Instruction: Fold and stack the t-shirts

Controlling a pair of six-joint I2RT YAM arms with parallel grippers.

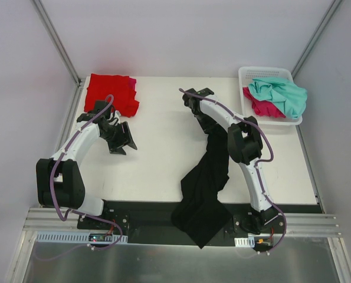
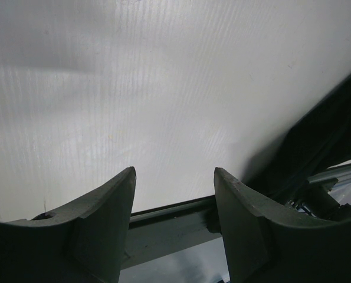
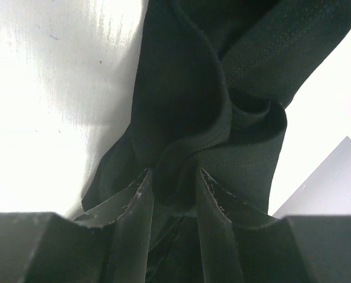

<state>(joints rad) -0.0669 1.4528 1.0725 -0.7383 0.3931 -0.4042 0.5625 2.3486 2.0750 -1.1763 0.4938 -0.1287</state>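
The black t-shirt (image 1: 206,183) trails in a long bunched strip from mid-table over the near edge. My right gripper (image 1: 206,126) is at its upper end. In the right wrist view the right gripper (image 3: 174,174) is part open over a thick fold of the black t-shirt (image 3: 187,88). A folded red t-shirt (image 1: 109,94) lies at the back left, with a magenta-pink edge (image 1: 132,83) showing beneath it. My left gripper (image 1: 122,145) hovers just in front of it, open over the bare table (image 2: 163,82). The left gripper (image 2: 175,177) holds nothing; the black t-shirt (image 2: 334,130) shows at its right.
A white basket (image 1: 246,75) stands at the back right, holding a crumpled teal t-shirt (image 1: 279,94) and a magenta-pink t-shirt (image 1: 259,108). A metal rail (image 1: 163,227) runs along the table's near edge. Frame posts rise at both back corners.
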